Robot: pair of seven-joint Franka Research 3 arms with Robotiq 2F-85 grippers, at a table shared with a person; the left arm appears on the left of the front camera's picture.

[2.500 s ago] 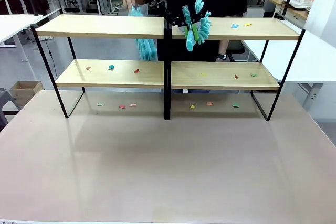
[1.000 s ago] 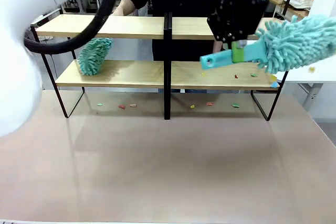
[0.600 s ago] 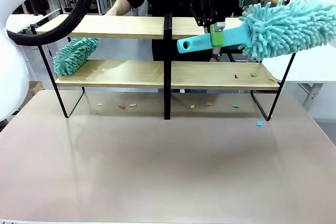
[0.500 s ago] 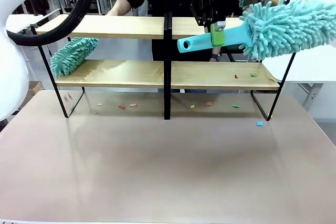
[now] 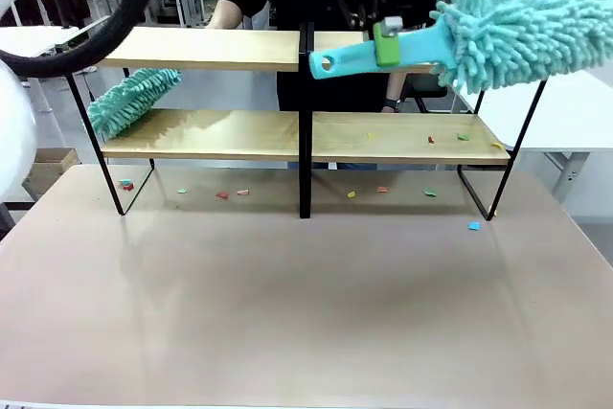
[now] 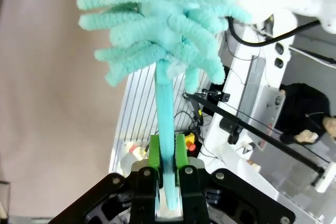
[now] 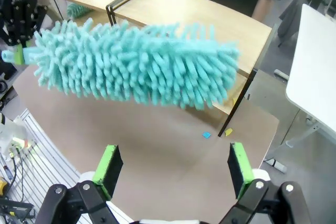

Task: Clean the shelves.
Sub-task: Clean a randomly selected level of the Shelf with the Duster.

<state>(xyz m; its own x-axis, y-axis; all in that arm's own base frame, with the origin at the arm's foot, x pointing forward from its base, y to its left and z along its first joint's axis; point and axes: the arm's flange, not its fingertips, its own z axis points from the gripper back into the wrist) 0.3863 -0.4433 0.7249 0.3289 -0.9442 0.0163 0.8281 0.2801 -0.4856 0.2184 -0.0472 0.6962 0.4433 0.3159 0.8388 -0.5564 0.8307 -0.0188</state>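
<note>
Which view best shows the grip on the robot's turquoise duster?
Left wrist view: the left hand grips the fluffy turquoise duster by its handle, between green pads. Front view shows it sideways; right wrist, mostly its head.

Teal duster (image 7: 136, 64) by shelves (image 7: 210, 19), right gripper (image 7: 173, 163) spread wide

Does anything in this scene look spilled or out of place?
Yes: small coloured scraps lie scattered on the lower right board of the shelves, and more lie on the table beneath them.
</note>
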